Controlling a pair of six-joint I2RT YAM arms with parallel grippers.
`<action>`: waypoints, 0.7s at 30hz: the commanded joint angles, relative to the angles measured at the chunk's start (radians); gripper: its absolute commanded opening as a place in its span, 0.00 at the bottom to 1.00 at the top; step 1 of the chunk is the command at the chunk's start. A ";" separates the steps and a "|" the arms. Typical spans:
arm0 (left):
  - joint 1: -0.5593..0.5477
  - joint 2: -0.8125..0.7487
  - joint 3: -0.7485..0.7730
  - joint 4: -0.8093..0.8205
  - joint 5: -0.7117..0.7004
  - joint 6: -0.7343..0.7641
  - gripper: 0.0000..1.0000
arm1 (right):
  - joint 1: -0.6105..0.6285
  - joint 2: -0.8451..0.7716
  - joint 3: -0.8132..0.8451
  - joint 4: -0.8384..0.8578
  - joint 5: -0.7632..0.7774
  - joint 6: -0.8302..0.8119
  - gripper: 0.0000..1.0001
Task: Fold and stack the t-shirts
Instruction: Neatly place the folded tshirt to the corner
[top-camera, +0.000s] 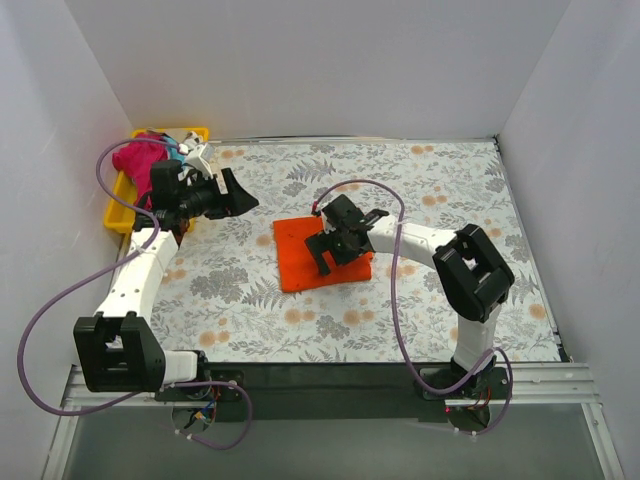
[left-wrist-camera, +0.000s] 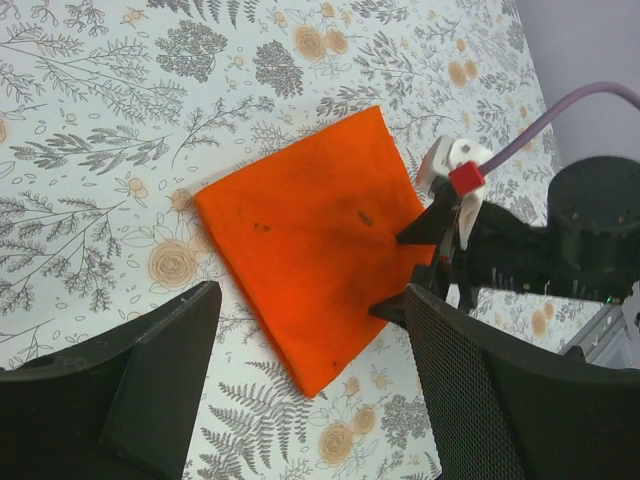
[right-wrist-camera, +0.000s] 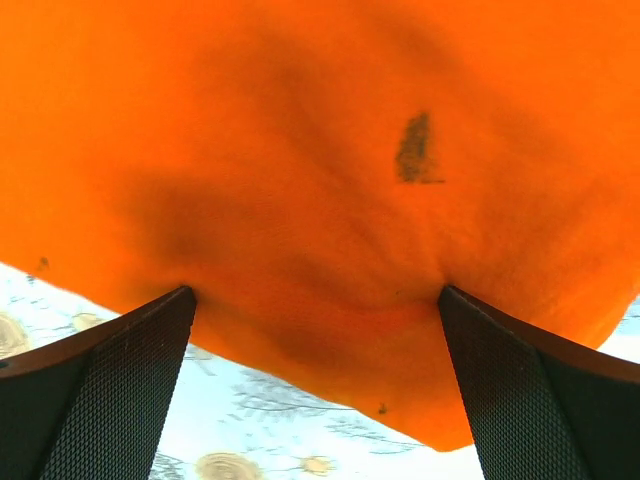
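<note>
1. Magenta t-shirt (top-camera: 135, 158) lay heaped in the yellow tray (top-camera: 118, 215), far left.
2. Left gripper (top-camera: 232, 195) hung open beside the tray, well left of the orange shirt.
3. Orange t-shirt (top-camera: 300, 262) lay folded, roughly square, mid-table.
4. Right gripper (top-camera: 335, 255), the nearer one, was spread open on its right part.

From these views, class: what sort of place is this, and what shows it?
Probably a robot test cell: a left arm and right arm at a floral table, boxed by white walls.
</note>
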 joint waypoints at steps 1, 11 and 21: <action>0.007 -0.042 -0.005 -0.009 -0.011 0.032 0.69 | -0.106 0.002 -0.036 -0.019 -0.043 -0.069 0.98; 0.007 0.044 0.025 -0.009 0.012 0.023 0.68 | -0.375 -0.053 -0.135 -0.065 -0.028 -0.292 0.98; 0.007 0.095 0.070 -0.045 -0.005 0.026 0.71 | -0.747 0.060 0.011 -0.094 0.023 -0.424 0.98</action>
